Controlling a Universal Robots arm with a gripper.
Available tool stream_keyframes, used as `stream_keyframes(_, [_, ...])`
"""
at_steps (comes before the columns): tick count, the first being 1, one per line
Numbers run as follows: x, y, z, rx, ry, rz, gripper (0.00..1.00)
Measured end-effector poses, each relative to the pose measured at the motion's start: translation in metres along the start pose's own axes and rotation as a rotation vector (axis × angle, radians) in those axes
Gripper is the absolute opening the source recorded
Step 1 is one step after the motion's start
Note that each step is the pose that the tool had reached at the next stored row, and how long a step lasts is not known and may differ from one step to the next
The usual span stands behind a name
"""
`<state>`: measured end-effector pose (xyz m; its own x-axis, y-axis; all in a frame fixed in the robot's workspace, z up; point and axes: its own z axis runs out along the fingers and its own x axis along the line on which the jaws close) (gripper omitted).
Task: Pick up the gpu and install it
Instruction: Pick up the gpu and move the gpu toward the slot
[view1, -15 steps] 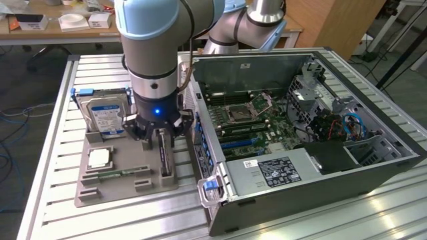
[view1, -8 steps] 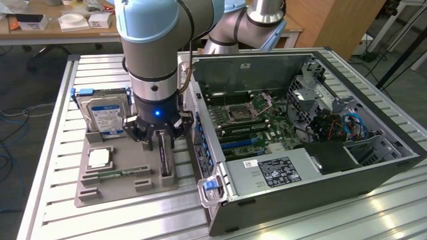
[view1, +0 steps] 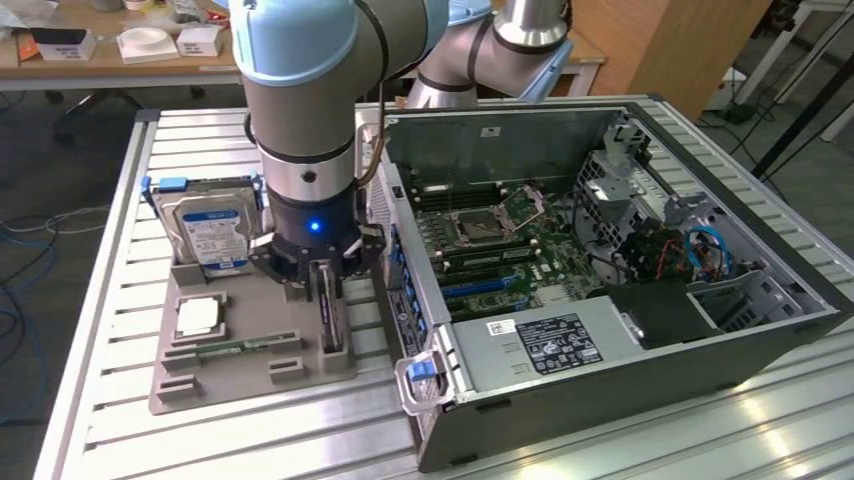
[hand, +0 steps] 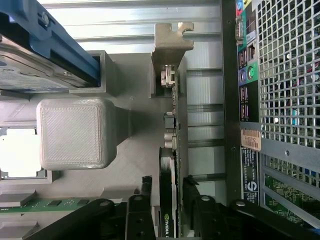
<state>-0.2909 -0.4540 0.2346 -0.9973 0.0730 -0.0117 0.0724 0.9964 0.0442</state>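
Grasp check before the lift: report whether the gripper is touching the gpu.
Cannot tell. In the wrist view the gripper sits astride the gpu, but its black parts against the black cooler show neither contact nor a gap plainly.

Clearances around the gpu (hand: 172, 145), standing on edge in the grey tray (view1: 200, 385): the computer case's rear panel (hand: 232, 75) rises just beside one face, and a raised grey block (hand: 75, 132) stands near the other, leaving a narrow lane along each. The upright hard drive (view1: 211, 232) walls one end of the tray; the opposite end lies open from above.
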Motion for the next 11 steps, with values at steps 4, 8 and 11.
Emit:
stream_keyframes(4, [0.0000,0.0000,0.0000,-0.0001,0.0000,0.000,0.30])
stream_keyframes(8, [-0.0036,0.0002,0.0001,0.0001,0.0019,0.000,0.30])
stream_keyframes(11, [-0.0039,0.0003,0.0001,0.0000,0.0021,0.000,0.30])
